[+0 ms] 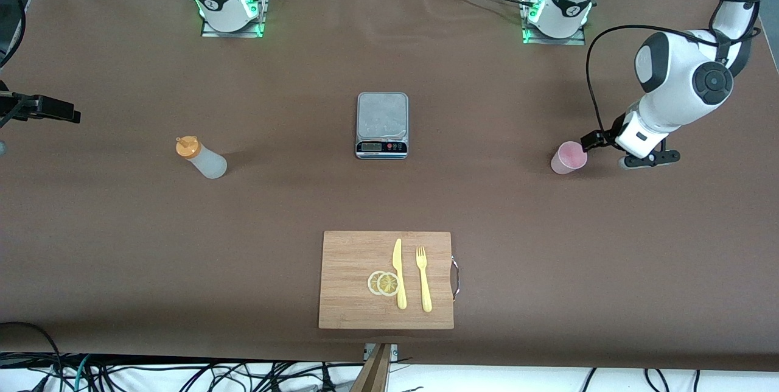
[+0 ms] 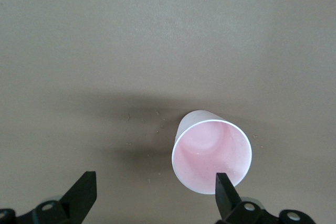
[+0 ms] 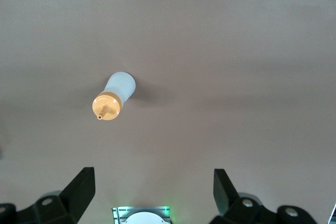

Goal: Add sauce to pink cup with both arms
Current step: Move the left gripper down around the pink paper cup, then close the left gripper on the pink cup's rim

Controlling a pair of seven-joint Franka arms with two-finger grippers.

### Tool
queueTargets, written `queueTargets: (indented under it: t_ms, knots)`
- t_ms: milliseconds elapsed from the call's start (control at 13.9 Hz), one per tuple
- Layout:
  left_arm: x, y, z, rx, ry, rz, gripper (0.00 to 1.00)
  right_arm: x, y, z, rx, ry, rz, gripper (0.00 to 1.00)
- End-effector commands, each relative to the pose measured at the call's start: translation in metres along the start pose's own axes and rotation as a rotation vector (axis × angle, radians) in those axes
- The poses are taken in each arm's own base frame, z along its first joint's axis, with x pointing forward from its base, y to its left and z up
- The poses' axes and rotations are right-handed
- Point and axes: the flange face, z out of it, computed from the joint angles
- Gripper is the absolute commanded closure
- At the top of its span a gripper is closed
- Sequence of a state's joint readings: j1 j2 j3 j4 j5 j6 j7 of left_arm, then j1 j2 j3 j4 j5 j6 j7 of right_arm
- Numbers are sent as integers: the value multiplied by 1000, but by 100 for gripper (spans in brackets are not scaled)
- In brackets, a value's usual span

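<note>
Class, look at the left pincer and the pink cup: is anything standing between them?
Nothing visible does. The left pincer, open, is right beside the pink cup, with only bare table around the cup. The scale stands well away, toward the table's middle.

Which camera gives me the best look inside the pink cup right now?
The left wrist view: it looks down into the pink cup, showing its open mouth and pale interior. The front view shows the cup small, beside the left gripper. The right wrist view does not show it.

Front camera high, facing arms; 2 wrist cameras look down at table.
</note>
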State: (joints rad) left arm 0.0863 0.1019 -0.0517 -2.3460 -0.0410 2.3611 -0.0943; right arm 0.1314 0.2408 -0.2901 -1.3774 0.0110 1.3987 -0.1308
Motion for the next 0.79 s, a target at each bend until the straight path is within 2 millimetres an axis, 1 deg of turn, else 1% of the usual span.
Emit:
queueTargets:
  t_ms: [0, 215, 359, 502, 646, 718]
  knots:
    - [-3, -1, 15, 6, 0, 22, 2, -2, 2, -5, -2, 9, -12, 0]
    - [-8, -1, 24, 7, -14, 25, 2, -1, -2, -5, -5, 9, -20, 0]
    - [-11, 2, 29, 8, -13, 32, 3, -1, 1, -5, -4, 9, -15, 0]
    - [-10, 3, 42, 7, -8, 33, 5, -1, 2, -5, -2, 9, -14, 0]
    - [-9, 4, 51, 6, -4, 35, 11, -1, -1, -5, -3, 9, -18, 0]
    - [-8, 4, 52, 6, 4, 37, 14, -1, -1, -5, -3, 9, -18, 0]
